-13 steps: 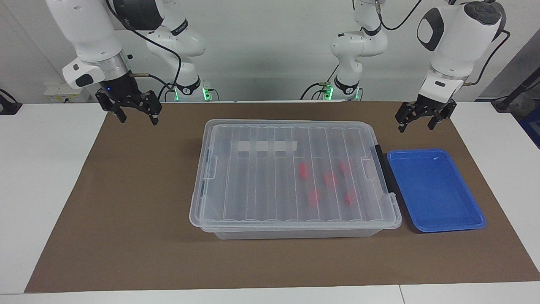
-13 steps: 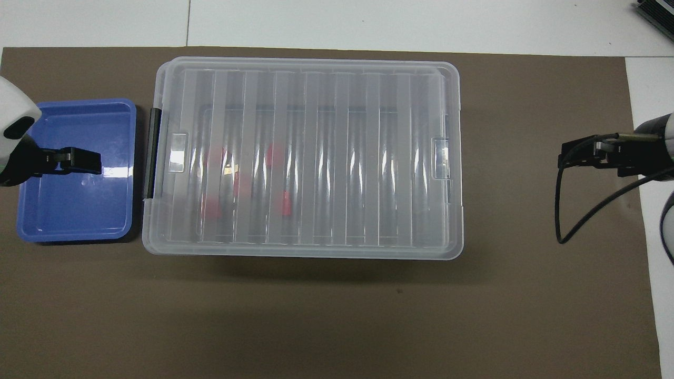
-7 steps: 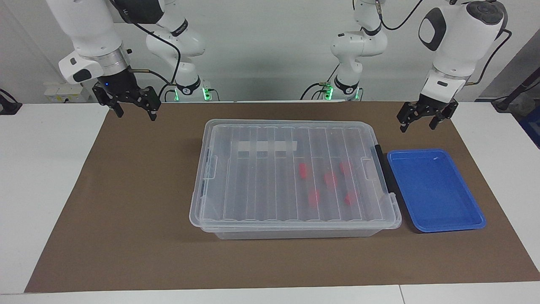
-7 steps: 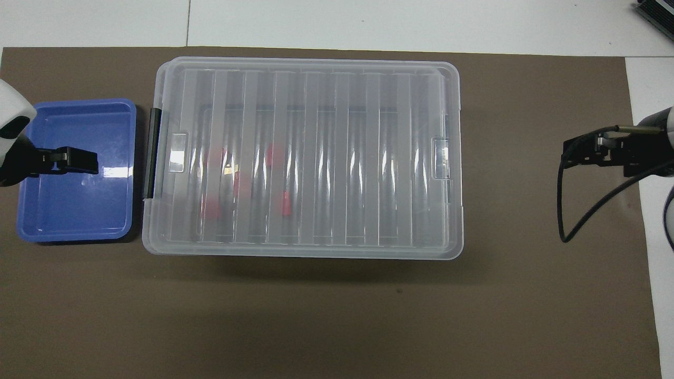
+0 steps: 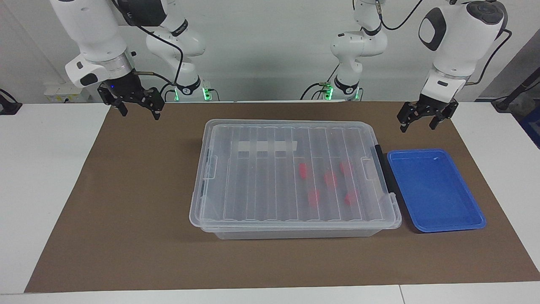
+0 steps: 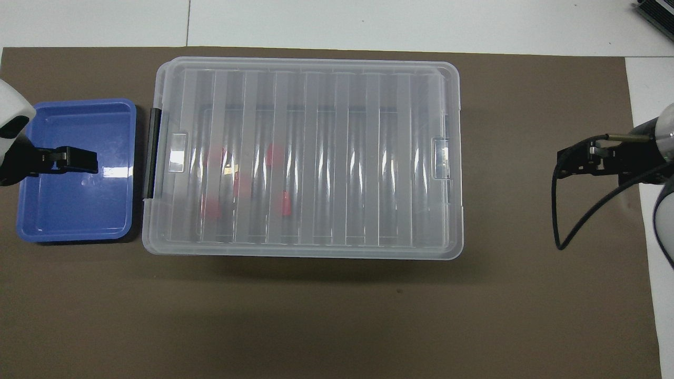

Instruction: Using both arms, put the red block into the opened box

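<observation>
The clear box (image 5: pixel 295 231) stands mid-table with its ribbed lid (image 5: pixel 261 177) lying flat on it. Several red blocks (image 5: pixel 303 170) rest inside, toward the left arm's end, and show blurred through the lid (image 6: pixel 275 155). My left gripper (image 5: pixel 417 125) hangs open and empty; in the overhead view the left gripper (image 6: pixel 84 160) lies over the blue tray. My right gripper (image 5: pixel 139 113) hangs open and empty over the brown mat at the right arm's end, and the right gripper (image 6: pixel 571 160) is well apart from the box (image 6: pixel 305 62).
An empty blue tray (image 5: pixel 472 202) sits beside the box at the left arm's end. A black bar (image 5: pixel 382 169) runs along the box's side there. A brown mat (image 5: pixel 126 211) covers the table. A black cable (image 6: pixel 579 216) loops below the right wrist.
The right gripper rose a little and otherwise barely moved. The left gripper stayed nearly still. The box, lid and blocks have not moved.
</observation>
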